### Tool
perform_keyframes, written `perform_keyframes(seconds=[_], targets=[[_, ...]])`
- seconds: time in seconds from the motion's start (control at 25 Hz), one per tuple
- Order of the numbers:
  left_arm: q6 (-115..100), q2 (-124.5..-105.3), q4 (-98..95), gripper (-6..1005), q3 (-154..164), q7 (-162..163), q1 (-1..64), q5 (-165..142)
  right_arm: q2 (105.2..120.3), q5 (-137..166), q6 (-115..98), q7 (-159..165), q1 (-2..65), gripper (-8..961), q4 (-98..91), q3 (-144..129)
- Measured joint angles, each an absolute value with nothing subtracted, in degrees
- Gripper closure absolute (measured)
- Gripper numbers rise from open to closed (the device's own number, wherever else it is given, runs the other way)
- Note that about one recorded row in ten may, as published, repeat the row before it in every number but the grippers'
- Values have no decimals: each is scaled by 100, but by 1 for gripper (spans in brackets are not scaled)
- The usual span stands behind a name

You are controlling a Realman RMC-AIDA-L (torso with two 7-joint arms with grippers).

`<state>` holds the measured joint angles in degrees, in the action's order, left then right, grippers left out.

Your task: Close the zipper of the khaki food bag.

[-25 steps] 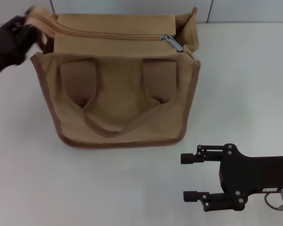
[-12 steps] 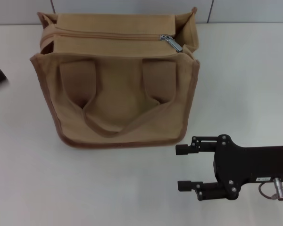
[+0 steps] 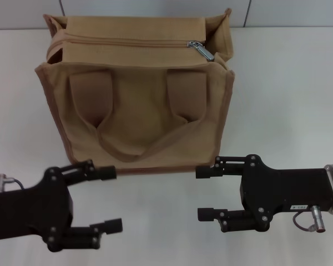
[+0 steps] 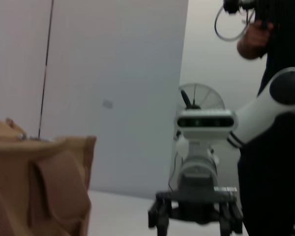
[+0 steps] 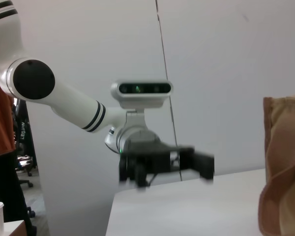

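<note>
- The khaki food bag [image 3: 134, 105] stands upright on the desk [image 3: 288, 94], handles drooping.
- The zipper [image 3: 127, 42] appears closed, slider [image 3: 202, 49] at the right end.

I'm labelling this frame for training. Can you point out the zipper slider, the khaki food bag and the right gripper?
zipper slider [image 3: 196, 45], head view, on its silver body.
khaki food bag [image 3: 139, 119], head view, on the front panel.
right gripper [image 3: 204, 192], head view, midway between its open fingertips.

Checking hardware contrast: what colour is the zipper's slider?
Shiny silver metal zipper slider on the khaki canvas bag; head view.
</note>
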<state>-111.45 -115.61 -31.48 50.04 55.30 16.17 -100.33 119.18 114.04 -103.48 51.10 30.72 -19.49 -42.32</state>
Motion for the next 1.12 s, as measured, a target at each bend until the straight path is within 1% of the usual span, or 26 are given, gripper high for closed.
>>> perform_keyframes(seconds=[0.08, 0.24, 1.12], targets=[[-11022, -11602, -3142, 165, 4992, 5454, 1659, -10253, 11918, 11404, -10346, 5114, 3093, 255, -1935, -4237], [-10948, -11617, -3131, 165, 4991, 5457, 1720, -10490, 11920, 11404, -10327, 5134, 3120, 254, -1900, -4237], [-10967, -11596, -3129, 165, 5001, 5487, 1767, -10565, 11927, 11405, -10177, 5097, 3173, 254, -1758, -4245]])
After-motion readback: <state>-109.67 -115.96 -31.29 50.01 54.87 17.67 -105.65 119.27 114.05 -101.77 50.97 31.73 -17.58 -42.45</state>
